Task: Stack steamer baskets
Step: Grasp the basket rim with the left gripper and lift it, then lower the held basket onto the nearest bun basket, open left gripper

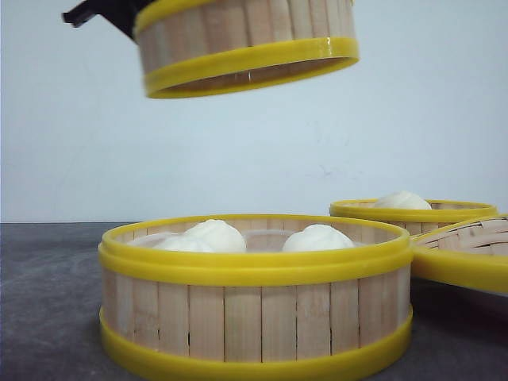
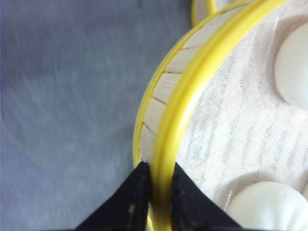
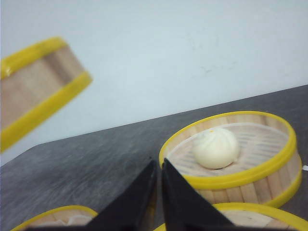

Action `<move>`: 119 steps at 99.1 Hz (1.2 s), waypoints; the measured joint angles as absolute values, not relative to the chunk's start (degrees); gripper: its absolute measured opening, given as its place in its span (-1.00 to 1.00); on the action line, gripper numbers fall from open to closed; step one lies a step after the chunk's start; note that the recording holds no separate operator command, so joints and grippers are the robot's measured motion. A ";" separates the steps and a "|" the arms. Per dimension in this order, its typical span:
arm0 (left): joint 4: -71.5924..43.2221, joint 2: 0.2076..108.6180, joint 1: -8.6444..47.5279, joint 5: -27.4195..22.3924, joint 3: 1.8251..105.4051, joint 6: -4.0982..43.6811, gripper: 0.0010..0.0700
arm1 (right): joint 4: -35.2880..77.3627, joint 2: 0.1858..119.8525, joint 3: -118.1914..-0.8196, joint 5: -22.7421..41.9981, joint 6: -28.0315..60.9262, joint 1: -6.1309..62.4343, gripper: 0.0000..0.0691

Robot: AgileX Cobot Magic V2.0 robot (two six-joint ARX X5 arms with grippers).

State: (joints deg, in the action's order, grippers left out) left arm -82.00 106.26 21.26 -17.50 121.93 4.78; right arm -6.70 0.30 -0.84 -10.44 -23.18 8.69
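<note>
At upper centre of the front view, the left gripper point(image 2: 156, 192) pinches the rim of a raised steamer basket point(image 1: 246, 44), held clear above the bun-filled basket point(image 1: 254, 298) at lower centre, seemingly for stacking; the right gripper point(image 3: 159, 192) looks closed and empty.

A lab-like test bench: a bare dark grey tabletop point(image 1: 48, 302) against a plain white wall point(image 1: 238, 151)

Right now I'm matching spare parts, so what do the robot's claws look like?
Both claws are plain black. The left claw and right claw each have two wedge-shaped fingers narrowing to thin tips. No cables or markings show. The front view shows only a black piece of arm.
</note>
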 joint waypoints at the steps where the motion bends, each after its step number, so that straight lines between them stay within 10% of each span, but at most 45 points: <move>1: -82.00 105.95 21.41 -17.45 121.05 4.62 -0.94 | -6.70 0.30 -0.84 -10.44 -23.20 8.69 -0.96; 36: -76.29 99.26 27.44 -14.98 98.59 3.01 -0.94 | -6.68 0.30 -0.84 -12.14 -23.46 8.69 -0.96; 119: -70.15 98.94 30.41 -9.96 91.85 4.75 -0.94 | -3.40 0.30 -0.84 -13.91 -23.46 8.69 -0.96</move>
